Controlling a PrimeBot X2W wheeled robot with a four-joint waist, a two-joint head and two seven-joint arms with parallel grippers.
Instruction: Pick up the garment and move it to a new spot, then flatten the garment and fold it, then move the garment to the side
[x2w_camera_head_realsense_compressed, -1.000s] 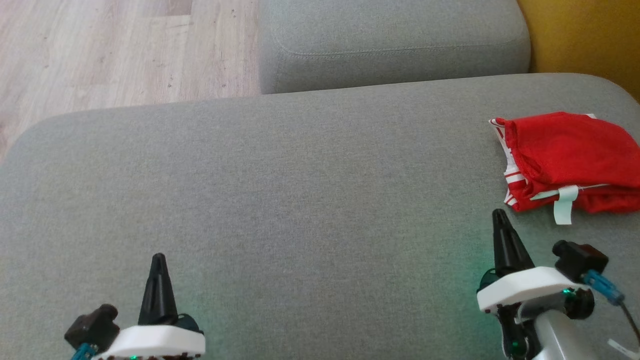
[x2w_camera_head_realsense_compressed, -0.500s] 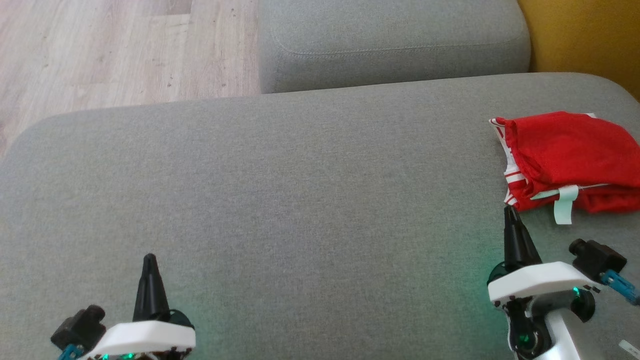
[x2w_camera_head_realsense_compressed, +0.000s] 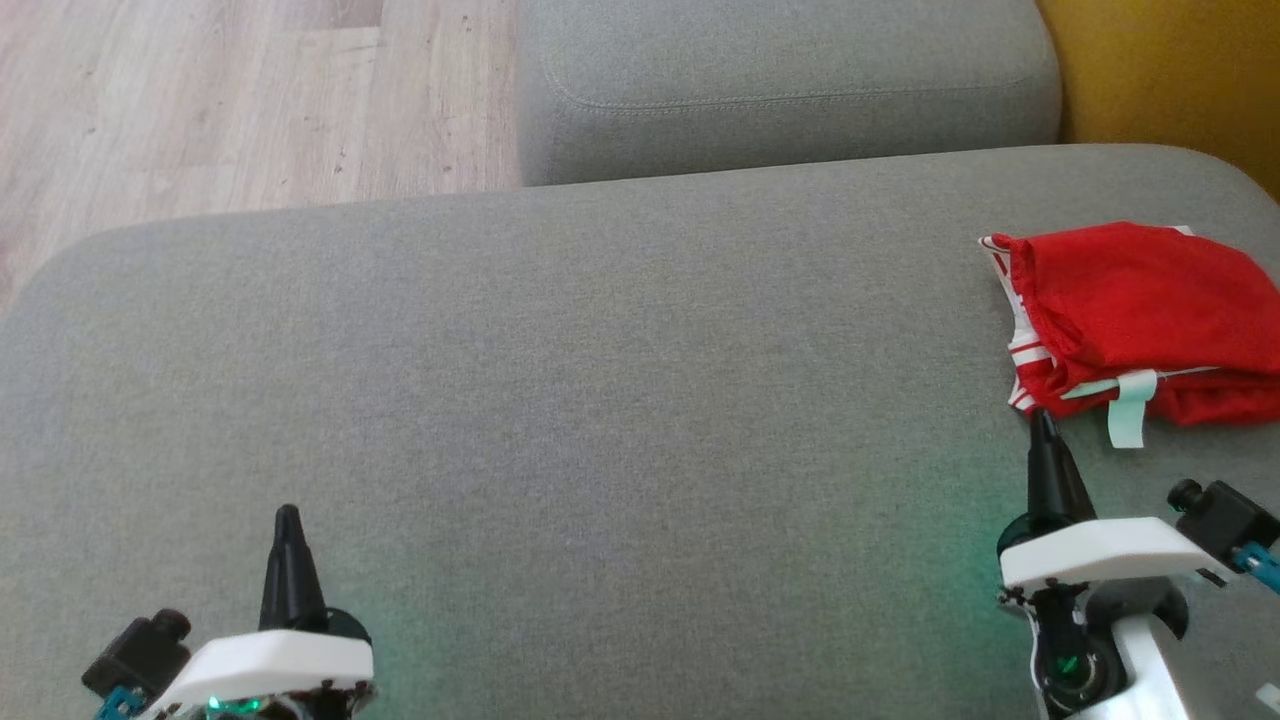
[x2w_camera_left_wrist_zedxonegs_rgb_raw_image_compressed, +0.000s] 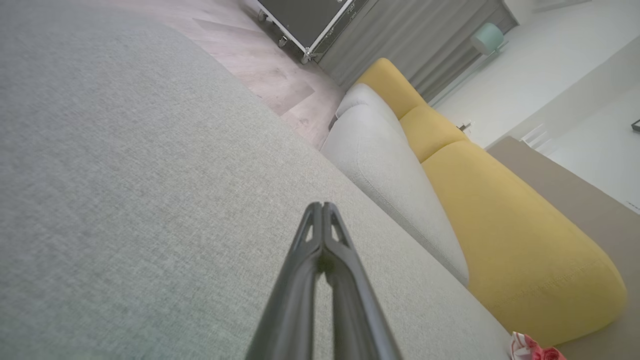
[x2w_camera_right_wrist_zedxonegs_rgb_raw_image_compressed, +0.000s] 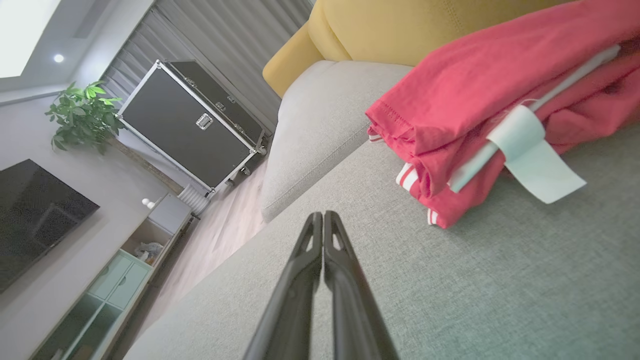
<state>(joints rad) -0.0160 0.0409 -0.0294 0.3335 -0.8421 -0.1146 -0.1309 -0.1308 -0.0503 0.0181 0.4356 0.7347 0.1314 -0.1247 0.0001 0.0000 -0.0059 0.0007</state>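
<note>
Red garment (x2w_camera_head_realsense_compressed: 1140, 310) is folded into a compact bundle on the grey seat cushion (x2w_camera_head_realsense_compressed: 600, 380), against its right edge and nearer the far-right corner. White stripes show along the bundle's left side. A pale label (x2w_camera_head_realsense_compressed: 1128, 410) sticks out of its near side and lies flat on the cushion.

Right gripper (x2w_camera_head_realsense_compressed: 1042, 420): jaws pressed together, nothing held. It sits by the cushion's right edge with its tip just beside the garment's near-left corner. The right wrist view shows bare fabric between the fingertips and the bundle, so no contact.

Left gripper (x2w_camera_head_realsense_compressed: 288, 518): jaws also fully together, empty. It's over the near-left part of the cushion, well apart from the garment, fingers pointing toward the far edge. Can't tell how high either tip is above the fabric.

Surroundings:
- second grey cushion (x2w_camera_head_realsense_compressed: 790, 80) butts against the far edge
- yellow upholstery (x2w_camera_head_realsense_compressed: 1170, 70) past the far-right corner
- wood floor (x2w_camera_head_realsense_compressed: 200, 100) beyond the far-left corner
- black flight case (x2w_camera_right_wrist_zedxonegs_rgb_raw_image_compressed: 192, 125) and a plant (x2w_camera_right_wrist_zedxonegs_rgb_raw_image_compressed: 82, 112) in the right wrist view's background
</note>
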